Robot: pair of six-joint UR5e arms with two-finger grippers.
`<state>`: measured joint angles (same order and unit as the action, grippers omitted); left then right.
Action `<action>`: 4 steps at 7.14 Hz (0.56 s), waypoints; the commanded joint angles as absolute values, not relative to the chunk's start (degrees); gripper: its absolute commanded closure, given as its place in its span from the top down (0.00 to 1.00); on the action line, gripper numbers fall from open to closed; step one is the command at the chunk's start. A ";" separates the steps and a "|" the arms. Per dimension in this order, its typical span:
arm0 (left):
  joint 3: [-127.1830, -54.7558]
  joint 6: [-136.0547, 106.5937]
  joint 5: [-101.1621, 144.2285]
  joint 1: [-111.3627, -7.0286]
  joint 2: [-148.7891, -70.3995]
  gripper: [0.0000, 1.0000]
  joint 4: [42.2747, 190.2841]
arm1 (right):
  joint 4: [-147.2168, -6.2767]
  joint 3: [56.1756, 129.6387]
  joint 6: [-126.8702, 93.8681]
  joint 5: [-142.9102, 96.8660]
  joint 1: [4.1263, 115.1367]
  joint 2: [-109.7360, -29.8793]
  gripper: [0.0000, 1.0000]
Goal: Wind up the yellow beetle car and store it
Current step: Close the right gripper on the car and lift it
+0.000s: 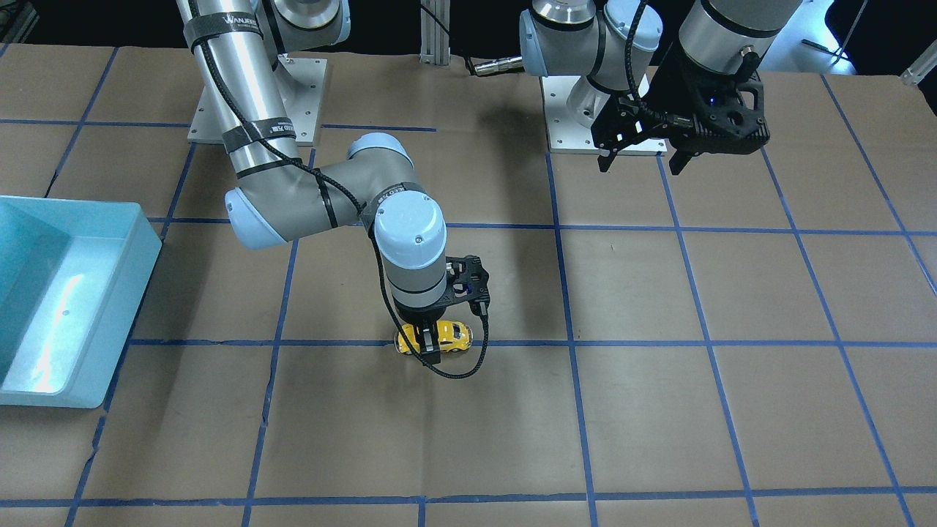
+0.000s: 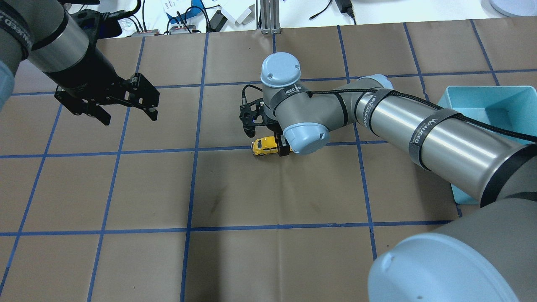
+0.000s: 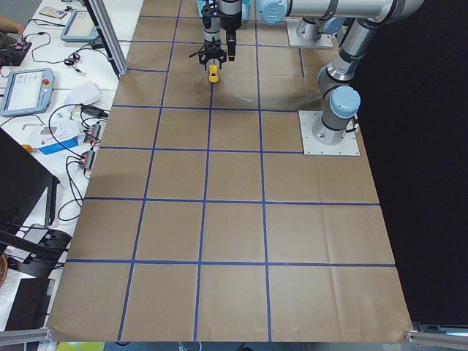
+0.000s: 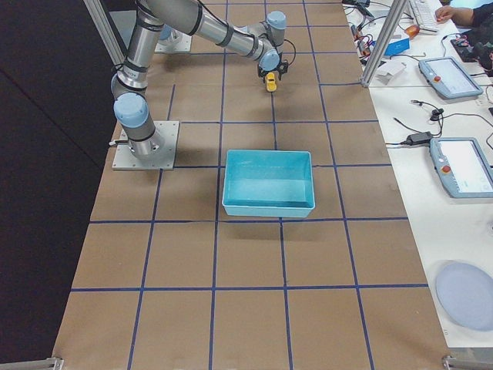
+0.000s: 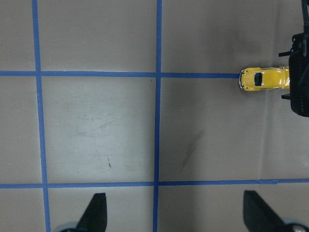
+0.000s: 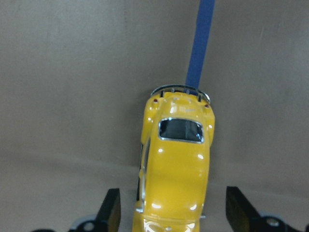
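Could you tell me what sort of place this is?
Probably a robotics lab: robot arms bolted to a paper-covered table gridded with blue tape, with teach pendants on the side bench.

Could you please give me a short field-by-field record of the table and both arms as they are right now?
Car: yellow, upright on the table, along a blue tape line
Right gripper: down over the car, jaws open on either side of it
Left gripper: raised, away from the car, jaws open, empty
Bin: teal, empty, on the robot's right
Stage: car not yet gripped
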<state>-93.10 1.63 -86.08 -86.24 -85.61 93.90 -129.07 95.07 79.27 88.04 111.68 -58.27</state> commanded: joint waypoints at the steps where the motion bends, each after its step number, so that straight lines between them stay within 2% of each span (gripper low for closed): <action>1: -92.55 1.58 -86.13 -86.13 -86.22 1.00 94.66 | -129.29 95.19 79.36 88.24 112.50 -58.10 0.28; 2: -92.37 1.58 -86.31 -86.05 -86.05 1.00 94.83 | -129.29 95.19 79.37 88.42 112.50 -58.10 0.13; 3: -92.03 1.67 -86.74 -86.04 -86.22 1.00 94.75 | -129.03 95.19 79.37 88.94 112.50 -58.53 0.08; 4: -92.02 1.67 -87.36 -86.04 -86.13 1.00 94.83 | -127.89 94.75 79.37 89.12 112.24 -59.58 0.08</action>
<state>-92.17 1.64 -86.73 -86.07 -86.14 94.77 -128.85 95.09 79.36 88.78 112.42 -58.62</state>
